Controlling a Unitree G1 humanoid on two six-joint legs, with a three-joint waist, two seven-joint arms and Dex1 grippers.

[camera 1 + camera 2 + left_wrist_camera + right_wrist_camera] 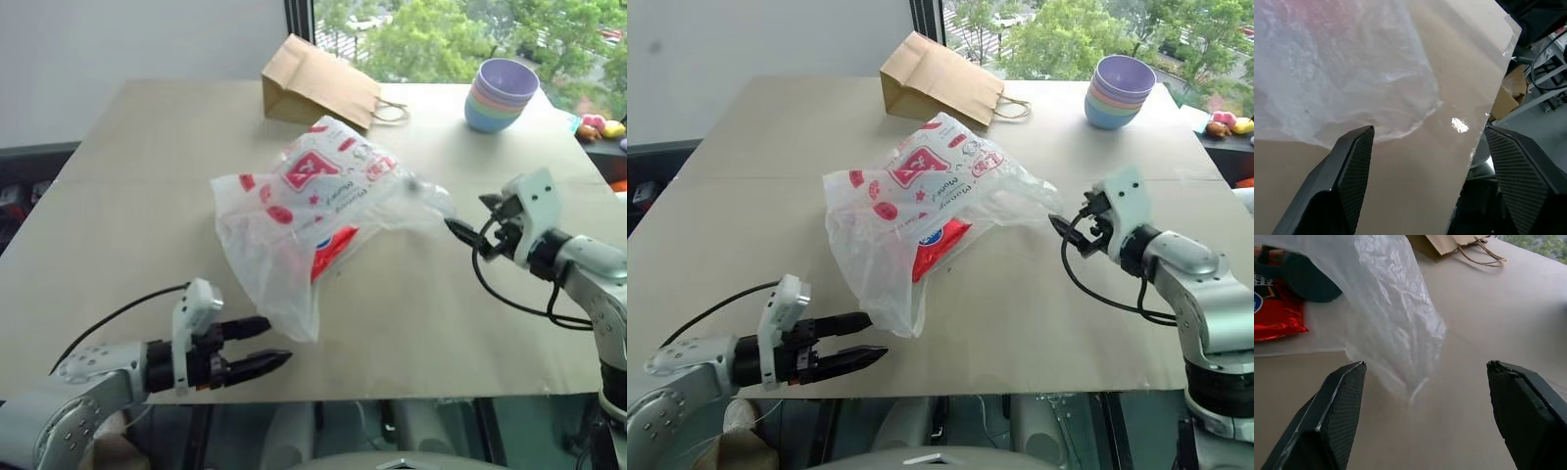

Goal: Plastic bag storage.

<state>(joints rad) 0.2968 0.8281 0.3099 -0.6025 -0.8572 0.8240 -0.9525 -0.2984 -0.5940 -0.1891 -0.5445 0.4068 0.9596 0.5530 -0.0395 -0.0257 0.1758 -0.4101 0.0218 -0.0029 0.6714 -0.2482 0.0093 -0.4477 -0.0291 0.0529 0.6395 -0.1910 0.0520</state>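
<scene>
The plastic bag (313, 211) lies puffed up and crumpled near the middle of the desk (127, 215), its red printed square logo facing up and a small red snack packet (331, 251) showing through its thin skin. The left hand (260, 346) hovers low over the near edge of the desk, just short of the bag's near corner, its two black fingers spread apart with nothing between them; in the left wrist view the bag's edge lies beyond the fingers (1354, 166) without touching them. The right hand (462, 233) is raised at the bag's right side, fingers pointing toward a drawn-out corner of the film; in the right wrist view its fingers (1342, 401) stand wide apart and the plastic hangs free between them, not gripped. At the far side of the desk a brown paper bag (318, 83) lies on its side, and a stack of pastel bowls (502, 95) stands to its right.
</scene>
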